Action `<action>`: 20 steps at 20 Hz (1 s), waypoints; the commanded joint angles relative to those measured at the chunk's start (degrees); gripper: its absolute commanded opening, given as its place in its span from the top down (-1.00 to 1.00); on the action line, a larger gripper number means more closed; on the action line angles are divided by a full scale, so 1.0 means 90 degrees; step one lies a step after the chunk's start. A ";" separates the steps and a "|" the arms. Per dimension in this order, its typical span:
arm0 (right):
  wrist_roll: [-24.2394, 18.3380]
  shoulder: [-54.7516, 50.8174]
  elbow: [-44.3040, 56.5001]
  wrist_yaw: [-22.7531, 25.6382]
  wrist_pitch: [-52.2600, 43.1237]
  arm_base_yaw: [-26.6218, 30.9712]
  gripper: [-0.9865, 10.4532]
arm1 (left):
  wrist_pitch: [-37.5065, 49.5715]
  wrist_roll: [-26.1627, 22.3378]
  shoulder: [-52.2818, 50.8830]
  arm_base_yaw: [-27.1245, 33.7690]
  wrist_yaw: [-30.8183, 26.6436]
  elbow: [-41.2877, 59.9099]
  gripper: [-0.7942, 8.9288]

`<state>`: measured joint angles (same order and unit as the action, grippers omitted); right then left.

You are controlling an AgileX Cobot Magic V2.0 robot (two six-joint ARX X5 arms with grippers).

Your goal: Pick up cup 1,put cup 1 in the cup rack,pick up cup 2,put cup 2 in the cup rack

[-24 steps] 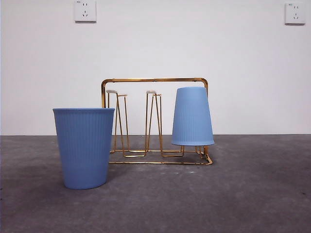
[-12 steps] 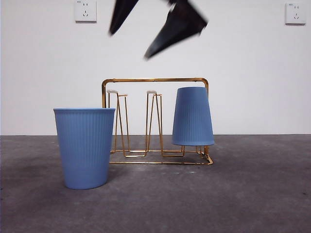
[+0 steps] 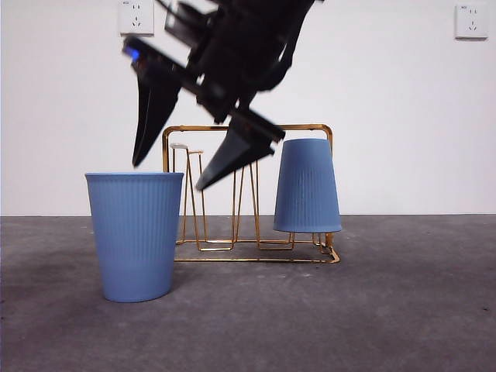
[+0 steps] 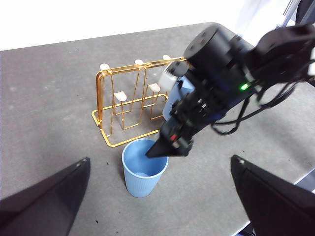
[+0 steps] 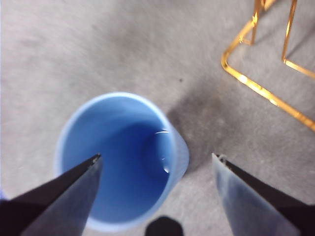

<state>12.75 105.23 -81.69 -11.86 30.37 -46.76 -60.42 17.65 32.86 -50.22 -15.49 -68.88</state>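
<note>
An upright blue ribbed cup point(image 3: 134, 236) stands on the grey table, left of and in front of the gold wire cup rack point(image 3: 246, 128). A second blue cup point(image 3: 308, 186) sits upside down on the rack's right pegs. My right gripper point(image 3: 170, 174) is open and hangs just above the upright cup's rim, one jaw over the cup's mouth and the other outside it on the rack side. The right wrist view looks down into this cup point(image 5: 118, 162) between my right gripper's point(image 5: 156, 156) jaws. My left gripper point(image 4: 160, 158) is open, empty and high above the table.
Two wall sockets point(image 3: 136, 17) are on the white wall behind. The rack's base corner point(image 5: 246, 78) lies close beside the upright cup. In the left wrist view the table's edge point(image 4: 295, 174) runs near the right arm point(image 4: 221, 83).
My right arm has come down from the top of the front view, its open jaws now just above the upright cup. The cups and the rack have not moved.
</note>
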 commanded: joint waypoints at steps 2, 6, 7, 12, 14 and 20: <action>0.0134 0.0296 0.0049 0.0272 -0.0058 -0.0019 0.18 | 0.0022 0.0039 -0.0015 0.0007 0.0000 0.0046 -0.15; 0.0134 0.0374 0.0049 0.0347 -0.0066 -0.0017 0.67 | 0.0270 0.0126 -0.0015 0.0002 0.0078 0.0046 -0.15; 0.0134 0.0374 0.0049 0.0376 -0.0061 -0.0017 0.68 | 0.0396 0.0155 -0.0015 0.0002 0.0109 0.0046 -0.15; 0.0124 0.0374 0.0049 0.0474 -0.0012 -0.0017 0.85 | 0.0758 0.0328 -0.0015 0.0002 0.0379 0.0046 -0.14; 0.0068 0.0372 0.0049 0.0537 -0.0010 -0.0017 0.85 | 0.0818 0.0376 -0.0015 0.0002 0.0418 0.0046 -0.14; -0.0109 -0.0658 0.0049 0.0488 -0.0036 -0.0019 0.85 | 0.2271 0.0534 -0.0015 0.0002 0.1311 0.0046 -0.14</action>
<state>12.45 101.47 -81.41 -7.33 30.98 -46.81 -40.73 22.13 32.88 -50.22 -3.92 -68.88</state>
